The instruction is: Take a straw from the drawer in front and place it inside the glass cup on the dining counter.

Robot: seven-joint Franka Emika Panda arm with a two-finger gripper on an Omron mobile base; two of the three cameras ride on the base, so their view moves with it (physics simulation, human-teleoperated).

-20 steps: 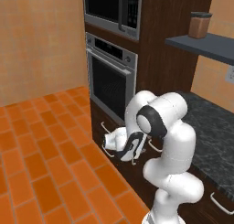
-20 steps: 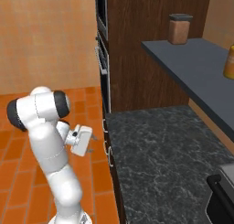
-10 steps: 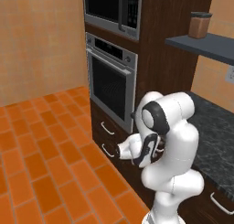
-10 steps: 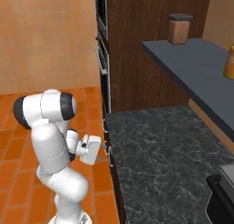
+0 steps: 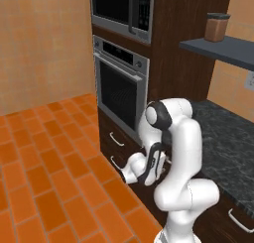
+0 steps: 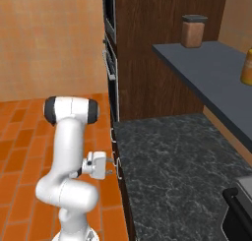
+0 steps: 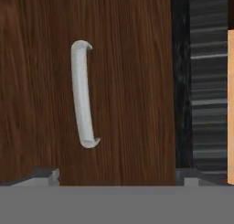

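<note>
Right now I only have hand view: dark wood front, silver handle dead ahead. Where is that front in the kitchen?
Observer: Low down, under the built-in oven. Left base view has the arm folded down in front of the stacked fronts there.
Operator: Which handle am I facing?
Observer: Probably the lower of the two under the oven, this drawer handle. I can't be sure.
Operator: Touching it?
Observer: Right base view puts the jaws just short of the fronts, with what looks like a thin gap.
Operator: What's around me?
Observer: The dark granite counter tops the cabinets, and there's orange brick floor on the open side.
</note>
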